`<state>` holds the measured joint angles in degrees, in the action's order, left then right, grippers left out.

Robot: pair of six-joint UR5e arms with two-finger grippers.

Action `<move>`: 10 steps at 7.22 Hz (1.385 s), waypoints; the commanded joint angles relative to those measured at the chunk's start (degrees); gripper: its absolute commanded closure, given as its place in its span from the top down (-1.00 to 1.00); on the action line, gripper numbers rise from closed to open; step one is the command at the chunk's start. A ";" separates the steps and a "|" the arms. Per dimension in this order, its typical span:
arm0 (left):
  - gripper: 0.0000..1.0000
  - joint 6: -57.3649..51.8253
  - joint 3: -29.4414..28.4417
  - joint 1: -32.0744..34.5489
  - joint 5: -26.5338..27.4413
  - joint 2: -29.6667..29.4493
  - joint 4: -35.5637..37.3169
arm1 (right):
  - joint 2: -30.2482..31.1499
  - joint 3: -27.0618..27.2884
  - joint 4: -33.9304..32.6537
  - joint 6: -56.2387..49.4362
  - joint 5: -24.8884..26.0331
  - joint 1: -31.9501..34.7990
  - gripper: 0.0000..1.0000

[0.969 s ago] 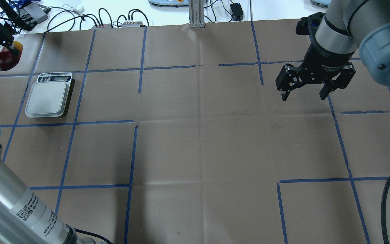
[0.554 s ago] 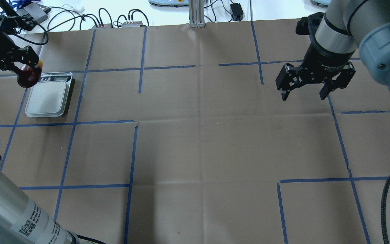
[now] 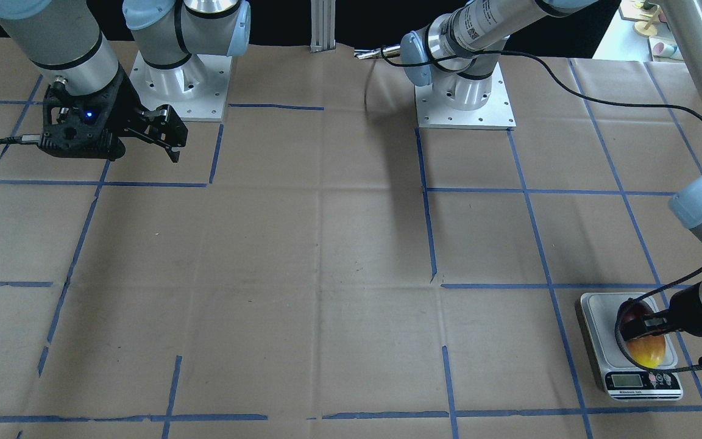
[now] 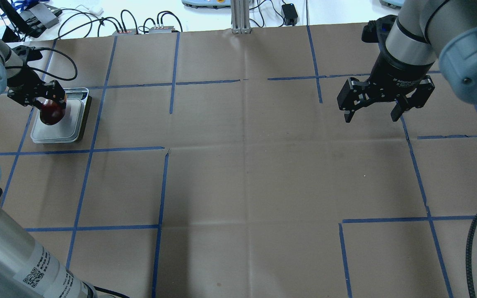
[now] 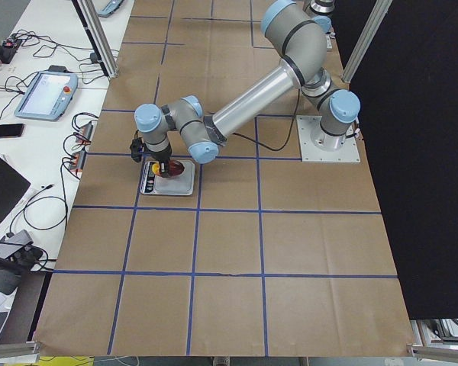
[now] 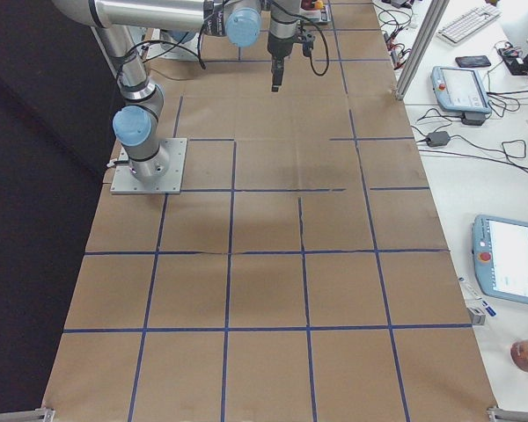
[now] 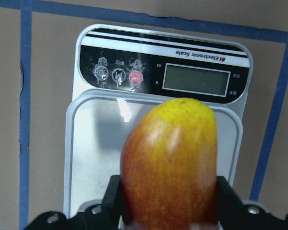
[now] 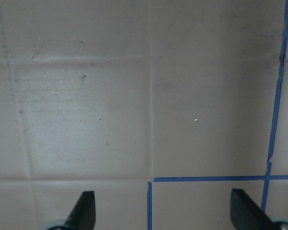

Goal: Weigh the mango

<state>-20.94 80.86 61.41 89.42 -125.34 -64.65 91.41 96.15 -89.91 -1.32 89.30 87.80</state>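
**Mango moved from beside the scale to over its platform: release risks**

Since 0.6 s ago, the left gripper [image 4: 52, 106] has carried the mango [image 4: 51, 115] from the scale's 10 o'clock corner inward. It is now above the platform [image 4: 65, 129]. The jaws pinch the fruit around its middle, and the yellow tip points to 12 o'clock, toward the display [image 7: 197, 79]. You cannot tell from these views whether it touches the platform yet. The right gripper [image 4: 372, 118] hangs spread and empty at 2 o'clock of the table [image 4: 246, 174], well apart.

Risks, as judged:
- The oval, smooth fruit may roll on release, likely toward 3 or 9 o'clock across its long axis.
- It sits toward the platform's 12 o'clock half, so the tip could overhang the buttons or hide the digits.
- If you open the gripper while the fruit is still aloft, the drop would jolt the scale [image 7: 86, 158].
- Fingers left resting on the platform would falsify the reading.
- The display shows no legible digits, so the scale may be unpowered.
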 commanded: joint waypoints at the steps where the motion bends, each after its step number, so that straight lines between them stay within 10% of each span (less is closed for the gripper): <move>1: 1.00 0.02 0.26 -0.07 0.14 0.44 1.72 | 0.00 0.00 0.00 0.00 0.00 0.00 1.00; 5: 1.00 4.73 0.43 0.72 0.14 15.26 -9.75 | 0.00 0.00 0.00 0.00 0.00 0.00 1.00; 10: 1.00 22.34 8.61 18.89 -0.47 33.12 -18.91 | 0.00 0.00 0.00 0.00 0.00 0.00 1.00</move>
<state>-0.06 88.29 76.39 89.05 -94.89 -80.65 91.41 96.15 -89.91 -1.32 89.30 87.80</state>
